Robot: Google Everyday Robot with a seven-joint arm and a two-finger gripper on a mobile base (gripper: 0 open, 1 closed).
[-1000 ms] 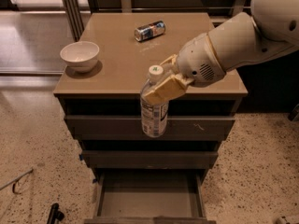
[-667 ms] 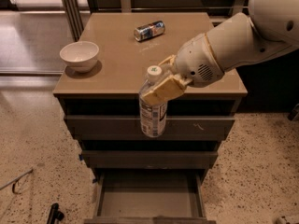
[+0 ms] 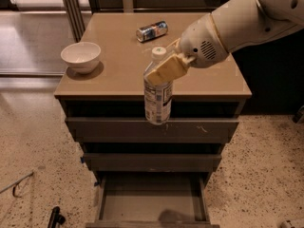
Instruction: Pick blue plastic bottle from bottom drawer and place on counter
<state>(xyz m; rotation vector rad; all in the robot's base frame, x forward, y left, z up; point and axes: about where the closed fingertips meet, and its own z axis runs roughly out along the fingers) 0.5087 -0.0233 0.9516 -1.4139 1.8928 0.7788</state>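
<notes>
Beige gripper (image 3: 162, 71), jaws clamped on upright clear white-capped plastic bottle (image 3: 157, 103), hangs before glossy tan desk (image 3: 118, 75) front edge; bottle base below desk level.

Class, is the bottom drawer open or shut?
Open: the drawer is pulled out, floor showing. The gripper holds the bottle at the counter edge.

The blue plastic bottle (image 3: 157, 99) is clear, smooth plastic with a white cap and printed label; the gripper (image 3: 166, 69), matt cream plastic, is clamped on its neck at the front edge of the counter (image 3: 118, 75), which is smooth, glossy tan. The can (image 3: 152, 31) is shiny metal; the bowl (image 3: 80, 57) is glossy white; the bottom drawer (image 3: 151, 204) looks matt grey-brown; the floor (image 3: 38, 141) is speckled and polished.
</notes>
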